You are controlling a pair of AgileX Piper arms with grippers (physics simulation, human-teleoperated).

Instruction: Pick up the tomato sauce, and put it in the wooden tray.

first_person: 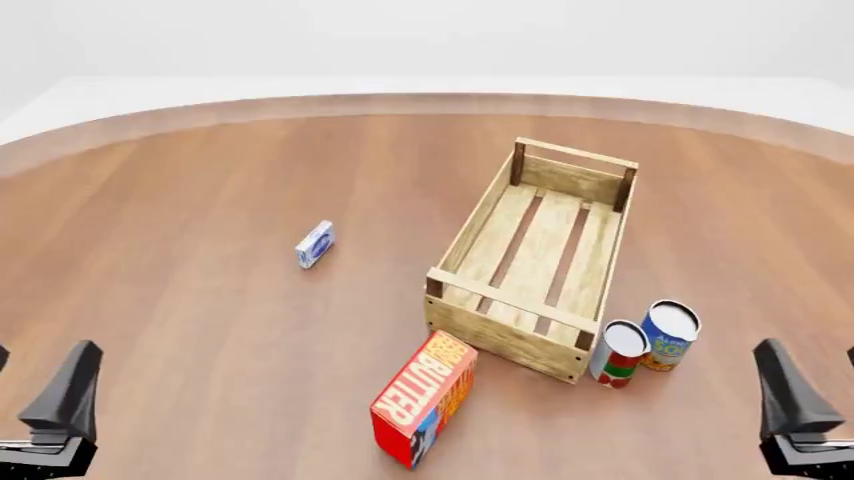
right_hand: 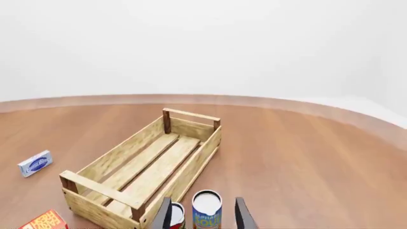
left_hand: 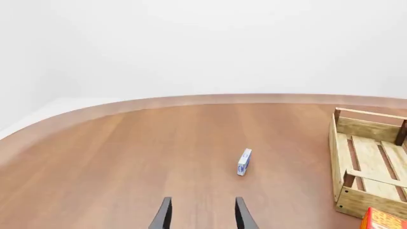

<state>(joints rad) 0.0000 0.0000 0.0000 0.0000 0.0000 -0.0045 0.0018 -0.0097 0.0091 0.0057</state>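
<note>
Tomato sauce (first_person: 618, 353) sits just off the wooden tray's (first_person: 534, 262) near right corner, touching the blue can (first_person: 669, 336). Left gripper (left_hand: 202, 215) and right gripper (right_hand: 202, 213) both have jaws apart, holding nothing.

Left gripper (left_hand: 202, 217) open-jawed, right gripper (right_hand: 202, 215) open-jawed, both low, holding nothing

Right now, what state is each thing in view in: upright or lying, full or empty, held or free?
tomato sauce: upright on the table, free, beside the crate's near right corner.
blue and yellow can: upright, free, right next to it.
wooden tray: empty.
butter box: lying flat, free.
small blue and white box: on its edge, free.
left gripper: open, empty.
right gripper: open, empty.
</note>
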